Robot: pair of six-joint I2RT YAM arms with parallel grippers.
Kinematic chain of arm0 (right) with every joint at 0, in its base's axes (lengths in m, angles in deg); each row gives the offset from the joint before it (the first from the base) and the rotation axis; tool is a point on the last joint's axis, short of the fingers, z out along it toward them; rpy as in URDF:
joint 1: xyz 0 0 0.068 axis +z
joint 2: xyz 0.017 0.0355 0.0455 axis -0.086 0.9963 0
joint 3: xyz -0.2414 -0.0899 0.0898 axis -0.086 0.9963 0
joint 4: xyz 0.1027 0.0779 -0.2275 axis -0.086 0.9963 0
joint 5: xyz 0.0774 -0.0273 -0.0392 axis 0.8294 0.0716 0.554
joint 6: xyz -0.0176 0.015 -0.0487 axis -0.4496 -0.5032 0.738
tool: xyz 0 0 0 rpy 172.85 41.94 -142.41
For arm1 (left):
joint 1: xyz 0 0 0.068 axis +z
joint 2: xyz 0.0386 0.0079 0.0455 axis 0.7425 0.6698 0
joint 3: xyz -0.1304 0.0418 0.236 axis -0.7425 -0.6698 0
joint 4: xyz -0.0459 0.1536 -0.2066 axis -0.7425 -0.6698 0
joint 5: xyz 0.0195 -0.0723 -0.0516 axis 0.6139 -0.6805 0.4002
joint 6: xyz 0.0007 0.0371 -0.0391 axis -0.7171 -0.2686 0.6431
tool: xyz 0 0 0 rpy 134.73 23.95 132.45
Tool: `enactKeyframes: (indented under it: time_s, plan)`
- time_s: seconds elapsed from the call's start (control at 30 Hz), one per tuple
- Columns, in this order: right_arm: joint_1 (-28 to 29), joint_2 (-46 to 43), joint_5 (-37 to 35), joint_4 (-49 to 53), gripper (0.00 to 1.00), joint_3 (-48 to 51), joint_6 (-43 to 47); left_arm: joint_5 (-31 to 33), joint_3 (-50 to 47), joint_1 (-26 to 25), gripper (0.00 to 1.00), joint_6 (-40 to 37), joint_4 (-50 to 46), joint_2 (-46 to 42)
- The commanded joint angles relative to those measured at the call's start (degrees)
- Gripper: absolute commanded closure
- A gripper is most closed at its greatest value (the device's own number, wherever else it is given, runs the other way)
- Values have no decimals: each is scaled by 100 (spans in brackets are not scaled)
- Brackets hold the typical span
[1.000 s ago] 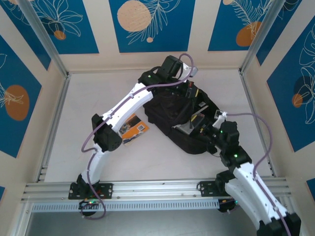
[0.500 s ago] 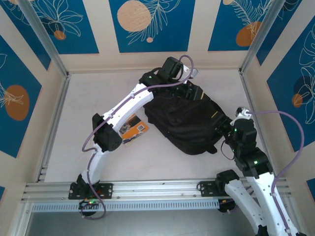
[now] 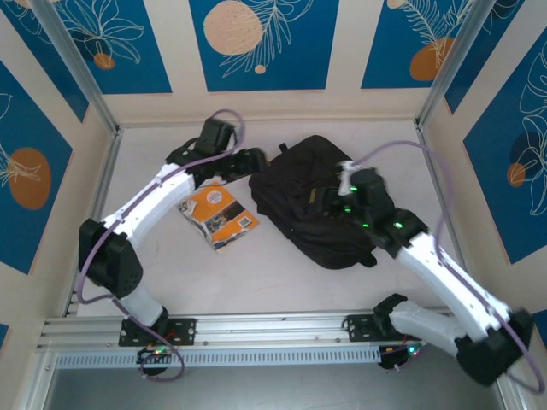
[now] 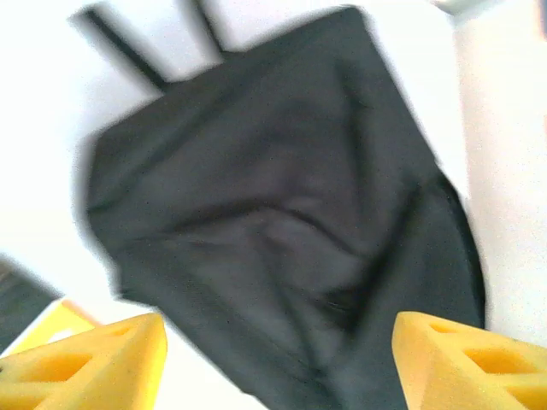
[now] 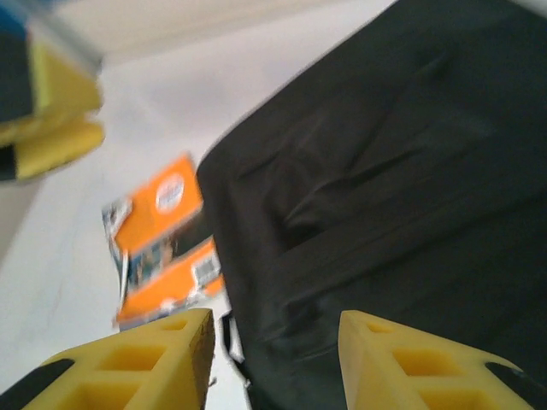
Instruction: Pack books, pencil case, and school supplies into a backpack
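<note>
I log the backpack (image 3: 320,209) as soft black cloth, matt and creased. The orange book (image 3: 218,215) has a paper cover, perhaps slightly glossy, though the blur leaves me unsure. The fingers (image 4: 453,363) of the left gripper (image 4: 279,346) look like matt yellow plastic with moulded hollows, and the table (image 3: 162,256) is smooth matt white.

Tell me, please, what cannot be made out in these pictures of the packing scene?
Backpack contents: top view, the black fabric covers them.
Orange books: top view, too small to count how many are stacked.
Their cover print: right wrist view, blurred by motion.
Backpack's lower part: left wrist view, blurred and cut off by the bottom edge.
</note>
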Motion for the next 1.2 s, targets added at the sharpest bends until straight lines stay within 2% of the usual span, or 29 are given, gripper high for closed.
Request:
enactKeyframes:
  time_s: [0.0, 0.13, 0.33, 0.7, 0.97, 1.17]
  plan:
    - [593, 878, 337, -118, 56, -626, 464, 147, -1385, 547, 30, 1253, 384, -182]
    - [959, 2166, 623, -119, 57, -1213, 400, 244, -2385, 865, 30, 1432, 703, -449]
    - [1048, 2961, 577, -324, 57, -1535, 114, 464, -2446, 892, 33, 1403, 98, -228]
    - [1010, 2686, 241, -434, 57, -1042, 2, 59, -2602, 842, 38, 1691, -936, -200]
    - [958, 2603, 284, -598, 57, -735, -160, -309, -2968, 815, 38, 1921, -979, -785]
    - [958, 2617, 280, -634, 56, -711, -184, -511, -3077, 626, 39, 2173, -891, -892]
